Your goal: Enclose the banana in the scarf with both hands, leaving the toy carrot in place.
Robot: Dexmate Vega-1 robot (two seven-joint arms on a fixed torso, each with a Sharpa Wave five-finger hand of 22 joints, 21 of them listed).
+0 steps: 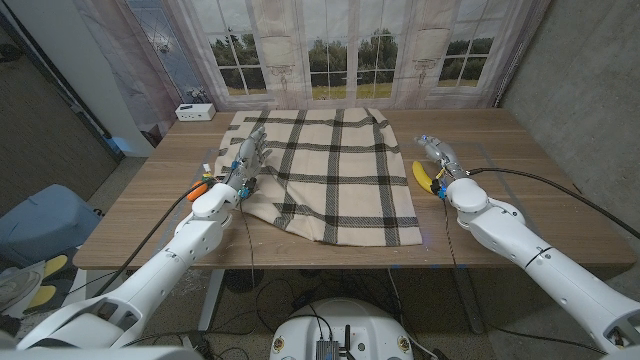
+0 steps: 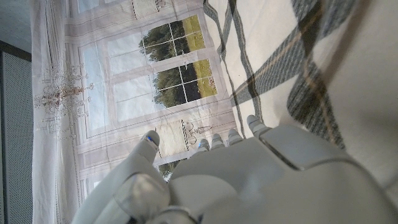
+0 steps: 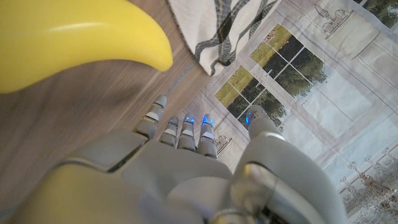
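I judge I'm at the very start: the banana (image 1: 424, 175), smooth, curved and yellow, lies bare on the wooden surface (image 1: 520, 200) just beside my right robot hand (image 1: 437, 152), off the scarf's near edge. That hand holds nothing, fingers loosely extended. My left robot hand (image 1: 247, 155) hovers over the soft cream plaid scarf (image 1: 335, 175), fingers slightly apart and gripping nothing, the orange toy carrot (image 1: 201, 187) just behind it. Next I need to get the banana onto the cloth.

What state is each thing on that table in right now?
scarf: spread out, rumpled near the left hand.
banana: bare on the wood beside the scarf, not wrapped.
toy carrot: lying by the left wrist.
left hand: over the scarf's edge.
right hand: open, beside the banana.
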